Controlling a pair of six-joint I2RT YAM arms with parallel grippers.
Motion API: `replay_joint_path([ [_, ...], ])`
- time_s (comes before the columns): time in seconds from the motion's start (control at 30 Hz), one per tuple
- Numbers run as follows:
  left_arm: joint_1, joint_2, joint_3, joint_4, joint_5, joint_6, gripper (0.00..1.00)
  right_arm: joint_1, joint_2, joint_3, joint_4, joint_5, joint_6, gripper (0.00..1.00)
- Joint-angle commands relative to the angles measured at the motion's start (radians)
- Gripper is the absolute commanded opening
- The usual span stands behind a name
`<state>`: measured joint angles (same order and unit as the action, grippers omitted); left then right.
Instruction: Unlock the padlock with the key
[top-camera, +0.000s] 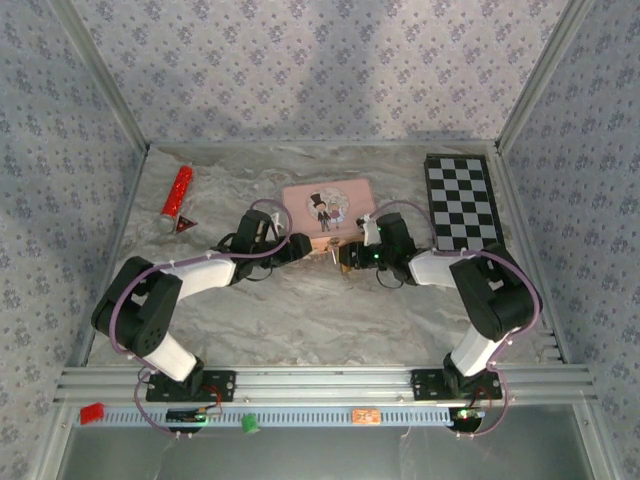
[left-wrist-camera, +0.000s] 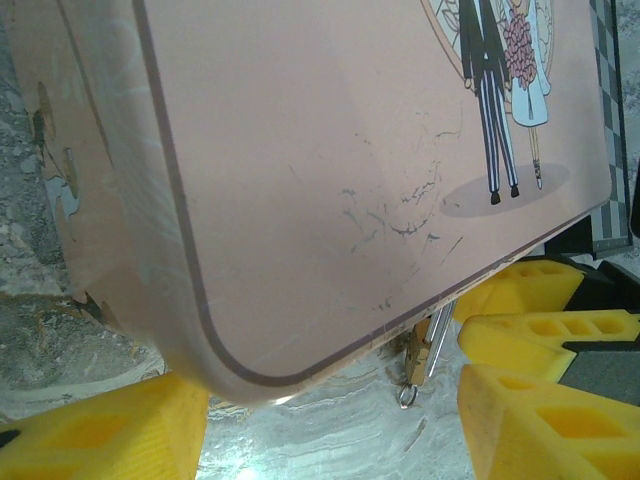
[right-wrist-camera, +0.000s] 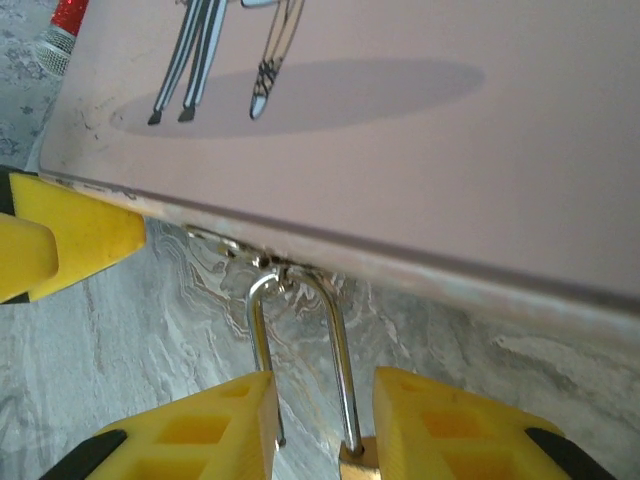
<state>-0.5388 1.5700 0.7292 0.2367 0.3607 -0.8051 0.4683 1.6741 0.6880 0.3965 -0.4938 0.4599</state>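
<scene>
The small brass padlock (left-wrist-camera: 417, 348) hangs by its silver shackle (right-wrist-camera: 300, 330) from the hasp on the front edge of the pink picture tin (top-camera: 326, 208). One shackle leg enters the brass body (right-wrist-camera: 358, 464); the other leg ends free beside it. A small silver ring (left-wrist-camera: 407, 397) dangles at the lock's lower end, and I cannot make out the key's blade. My right gripper (right-wrist-camera: 325, 440) has its yellow fingers closed in on either side of the lock. My left gripper (left-wrist-camera: 330, 440) stands part shut at the tin's front corner, left of the lock.
A red glitter cylinder (top-camera: 177, 194) and a small red triangle (top-camera: 186, 224) lie at the back left. A black-and-white checkerboard (top-camera: 462, 203) lies at the back right. Patterned walls close in three sides. Both grippers (top-camera: 305, 250) (top-camera: 348, 262) meet just before the tin.
</scene>
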Motion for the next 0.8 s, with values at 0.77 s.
replay_joint_path([
  [0.77, 0.027, -0.053, -0.039, 0.013, -0.012, 0.004, 0.66, 0.044, 0.070, 0.045, 0.048, 0.052, 0.019, 0.13],
])
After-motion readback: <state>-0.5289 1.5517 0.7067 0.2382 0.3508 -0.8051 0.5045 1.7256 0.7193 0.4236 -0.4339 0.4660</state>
